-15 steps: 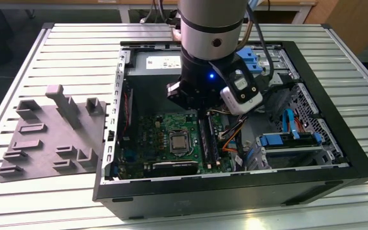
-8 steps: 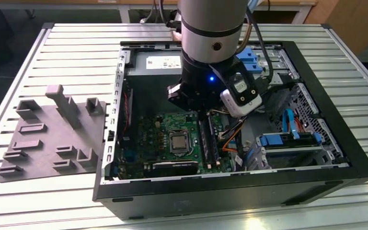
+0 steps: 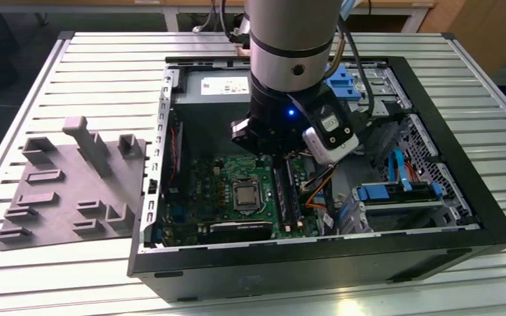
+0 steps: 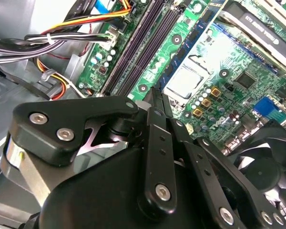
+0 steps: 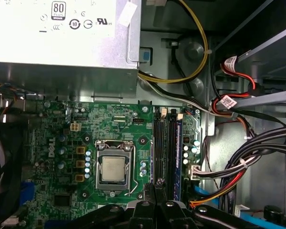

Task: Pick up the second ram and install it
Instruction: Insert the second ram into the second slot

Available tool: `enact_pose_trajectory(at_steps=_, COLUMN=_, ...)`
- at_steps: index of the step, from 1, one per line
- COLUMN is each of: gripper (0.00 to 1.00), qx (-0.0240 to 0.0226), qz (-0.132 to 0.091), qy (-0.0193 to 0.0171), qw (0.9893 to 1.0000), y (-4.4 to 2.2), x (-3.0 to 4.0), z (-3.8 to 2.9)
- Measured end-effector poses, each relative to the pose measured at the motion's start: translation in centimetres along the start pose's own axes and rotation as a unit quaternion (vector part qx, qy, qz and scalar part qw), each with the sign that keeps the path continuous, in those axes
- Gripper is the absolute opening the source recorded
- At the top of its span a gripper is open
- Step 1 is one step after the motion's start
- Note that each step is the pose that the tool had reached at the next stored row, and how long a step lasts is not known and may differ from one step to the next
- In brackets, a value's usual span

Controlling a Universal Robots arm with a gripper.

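Arm [image 3: 292, 39] vertical inside computer case [image 3: 323, 253], fingers [image 4: 157, 102] closed together over memory slots [image 5: 163, 143].

A robotics lab or workshop is suggested. An opened computer case [image 3: 323, 266] is carried on a slatted aluminium desk [image 3: 86, 59], with a grey moulded fixture [image 3: 68, 191] laid at its nine o'clock. An industrial arm [image 3: 292, 39] is poised over it, and wooden furniture [image 3: 411, 8] is seen at twelve o'clock.

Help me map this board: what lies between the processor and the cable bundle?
Long black memory slots, side by side, in the first wrist view.
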State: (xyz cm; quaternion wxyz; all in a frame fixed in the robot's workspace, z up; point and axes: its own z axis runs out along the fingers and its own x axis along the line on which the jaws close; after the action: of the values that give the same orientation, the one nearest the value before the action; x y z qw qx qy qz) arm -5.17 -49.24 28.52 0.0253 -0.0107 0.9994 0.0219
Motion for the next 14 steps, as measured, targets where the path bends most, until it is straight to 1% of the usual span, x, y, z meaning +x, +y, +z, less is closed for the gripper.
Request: enact_pose_trajectory(at_steps=14, gripper=0.12, qx=0.0000, qz=0.000, qy=0.0000, qw=1.0000, y=-0.03, x=-0.03, z=0.58)
